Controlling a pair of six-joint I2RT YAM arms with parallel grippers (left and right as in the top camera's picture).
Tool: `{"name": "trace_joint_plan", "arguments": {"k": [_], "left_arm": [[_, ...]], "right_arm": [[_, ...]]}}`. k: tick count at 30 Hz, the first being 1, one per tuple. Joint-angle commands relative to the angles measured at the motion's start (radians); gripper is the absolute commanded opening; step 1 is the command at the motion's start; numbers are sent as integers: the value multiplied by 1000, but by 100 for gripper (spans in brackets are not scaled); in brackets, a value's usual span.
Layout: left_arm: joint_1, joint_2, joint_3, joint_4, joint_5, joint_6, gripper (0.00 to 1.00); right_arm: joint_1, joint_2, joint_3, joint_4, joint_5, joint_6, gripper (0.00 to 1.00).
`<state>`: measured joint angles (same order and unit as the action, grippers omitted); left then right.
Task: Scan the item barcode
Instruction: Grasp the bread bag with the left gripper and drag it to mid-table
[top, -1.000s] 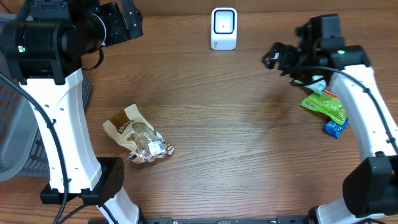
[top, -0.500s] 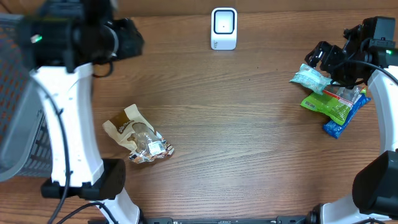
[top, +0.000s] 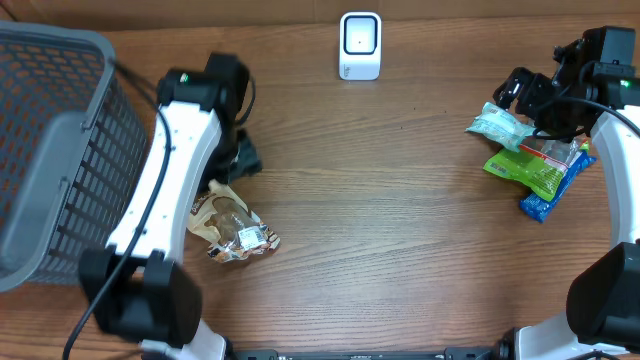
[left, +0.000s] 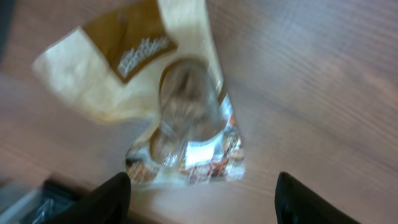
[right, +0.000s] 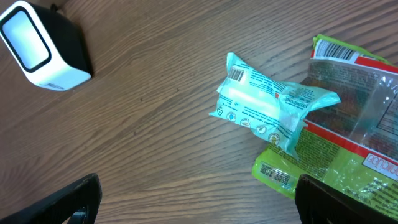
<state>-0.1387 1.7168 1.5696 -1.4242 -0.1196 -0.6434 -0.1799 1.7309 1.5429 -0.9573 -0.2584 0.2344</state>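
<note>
Even, bright, diffuse light falls from above on the wooden table (top: 400, 200), leaving only a soft, short shadow on the wood around the left gripper (top: 243, 158). The left wrist view is blurred throughout: the snack bag (left: 180, 112) ahead of the fingers (left: 106, 199) is smeared, its print unreadable, with white glare on its shiny lower part just beyond the fingertips, and the fingers themselves are dark, soft shapes. The right wrist view is sharp: ahead of the right gripper (right: 198, 182), barcodes on the teal packet (right: 267, 106) and green packet (right: 348, 124) are crisp. Pale sheen lies on the green packet's clear window, and the scanner (right: 40, 46) face glows white.
</note>
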Motion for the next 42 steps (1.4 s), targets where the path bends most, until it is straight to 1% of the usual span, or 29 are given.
{"name": "trace_joint_plan", "arguments": {"k": [1, 2, 4, 9, 10, 12, 13, 15, 16, 18, 20, 23, 26, 28, 30, 33, 36, 37, 40, 42], "left_arm": [[60, -148, -204, 128, -5, -13, 66], [92, -167, -296, 195, -15, -5, 66], [131, -166, -400, 274, -22, -7, 66], [202, -165, -595, 450, -16, -26, 65], [207, -165, -623, 478, -16, -26, 65], [208, -165, -678, 547, -13, -20, 59], [207, -164, -692, 570, -10, -14, 52], [200, -160, -723, 630, 5, -7, 28], [195, -155, -733, 659, 9, -7, 18], [172, -133, -742, 723, 13, -6, 4], [147, -121, -741, 757, 17, 3, 4], [89, -118, -741, 834, 78, 91, 4], [18, -118, -726, 897, 205, 161, 4], [-31, -118, -676, 886, 298, 202, 4], [-68, -118, -595, 847, 360, 211, 4], [-122, -118, -505, 888, 536, 221, 4], [-160, -118, -488, 937, 587, 200, 4], [-177, -118, -488, 953, 588, 178, 5], [-219, -118, -488, 969, 584, 163, 20], [-245, -118, -488, 965, 584, 156, 34]], "right_arm": [[0, -2, 15, 7, 8, -8, 100], [1, -2, 15, 9, 7, -8, 100], [1, -2, 15, 8, 7, -8, 100], [1, -2, 15, 0, 7, -7, 100], [1, -2, 15, -2, 7, -7, 100], [1, -2, 15, -4, 3, -7, 100], [1, -2, 14, -4, 3, -7, 100], [1, -2, 14, -4, 3, -6, 100], [1, -2, 14, -4, 3, -6, 100], [1, -2, 14, -8, 3, -6, 100], [1, -2, 14, -11, 3, -6, 100], [1, -2, 14, -14, -2, -3, 100], [3, -2, 14, -12, -32, -3, 100], [11, -2, 14, -9, -35, -3, 100], [23, -2, 14, -6, -35, -3, 100], [48, -2, 14, -9, -35, -3, 100], [69, -2, 14, -12, -35, -3, 100], [76, -2, 14, -13, -35, -3, 100], [94, -2, 14, -14, -35, -3, 100], [102, -2, 14, -17, -35, -3, 100]]}}
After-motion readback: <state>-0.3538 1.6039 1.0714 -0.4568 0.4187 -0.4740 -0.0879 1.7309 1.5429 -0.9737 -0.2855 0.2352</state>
